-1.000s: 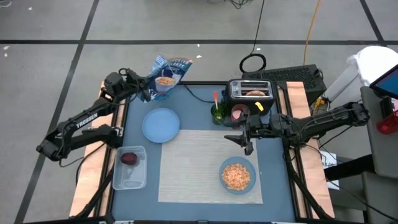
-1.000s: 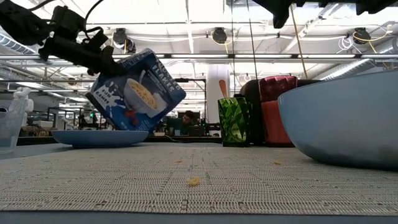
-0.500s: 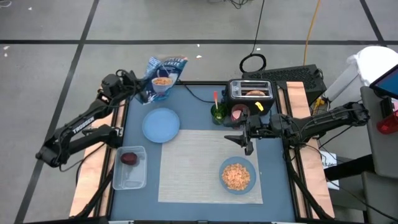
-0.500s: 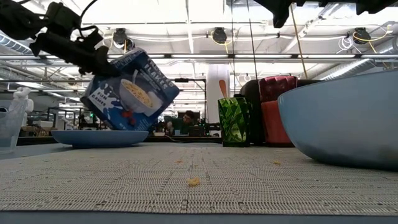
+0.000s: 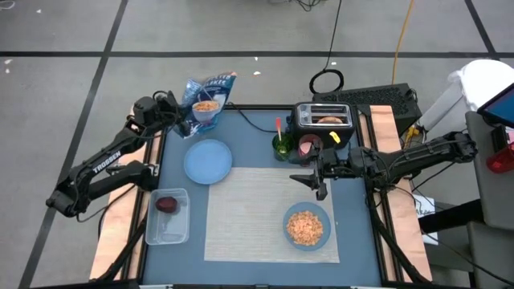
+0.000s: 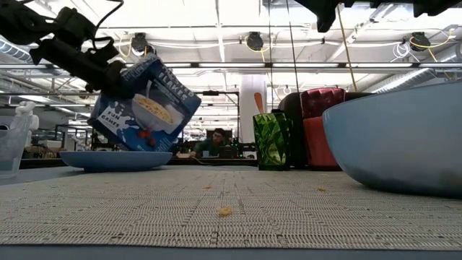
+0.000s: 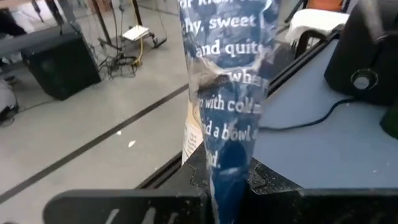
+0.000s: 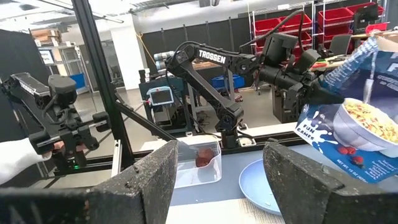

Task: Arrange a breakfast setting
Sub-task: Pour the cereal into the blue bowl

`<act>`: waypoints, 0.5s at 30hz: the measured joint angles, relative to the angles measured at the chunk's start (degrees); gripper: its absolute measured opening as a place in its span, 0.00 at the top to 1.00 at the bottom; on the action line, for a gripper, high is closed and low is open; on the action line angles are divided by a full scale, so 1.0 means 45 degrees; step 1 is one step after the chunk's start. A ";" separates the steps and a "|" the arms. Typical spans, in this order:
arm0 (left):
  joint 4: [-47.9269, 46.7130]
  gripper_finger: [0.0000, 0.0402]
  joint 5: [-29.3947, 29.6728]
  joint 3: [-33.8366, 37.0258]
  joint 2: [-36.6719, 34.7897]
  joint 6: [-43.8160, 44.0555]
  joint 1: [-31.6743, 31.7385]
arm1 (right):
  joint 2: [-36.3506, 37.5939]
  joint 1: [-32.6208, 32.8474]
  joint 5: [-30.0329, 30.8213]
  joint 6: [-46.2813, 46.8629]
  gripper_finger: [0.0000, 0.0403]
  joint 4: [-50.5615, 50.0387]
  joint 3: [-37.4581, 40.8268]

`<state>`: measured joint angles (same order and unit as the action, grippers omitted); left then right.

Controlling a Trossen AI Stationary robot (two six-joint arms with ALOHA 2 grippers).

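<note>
One soft, light cereal bag [image 5: 204, 98] is pinched flat in my left end effector [image 5: 178, 115], best held near its crumpled top; right end effector [image 5: 319, 178] hangs spread, empty.

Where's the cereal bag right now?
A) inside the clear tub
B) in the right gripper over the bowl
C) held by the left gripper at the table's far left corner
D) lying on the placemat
C: the left gripper is shut on the cereal bag, held up beyond the plate.

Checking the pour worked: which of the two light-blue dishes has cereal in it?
The bowl on the woven placemat holds the cereal; the flat plate, off the mat near the cereal bag, is bare.
</note>
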<state>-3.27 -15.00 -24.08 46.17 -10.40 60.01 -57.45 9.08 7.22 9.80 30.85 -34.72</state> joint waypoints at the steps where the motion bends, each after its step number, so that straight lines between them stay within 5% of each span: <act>1: -0.0141 0.95 0.0126 -0.0005 0.0000 0.0001 -0.0005 | 0.0000 0.0000 0.0000 0.0001 0.44 -0.0005 0.0000; 15: -0.0452 0.94 0.0342 0.0007 -0.0138 0.0089 -0.0005 | 0.0000 0.0000 -0.0005 -0.0003 0.44 -0.0110 0.0000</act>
<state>-5.30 -13.47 -24.05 45.55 -10.00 59.99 -57.45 9.08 7.20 9.79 30.36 -34.72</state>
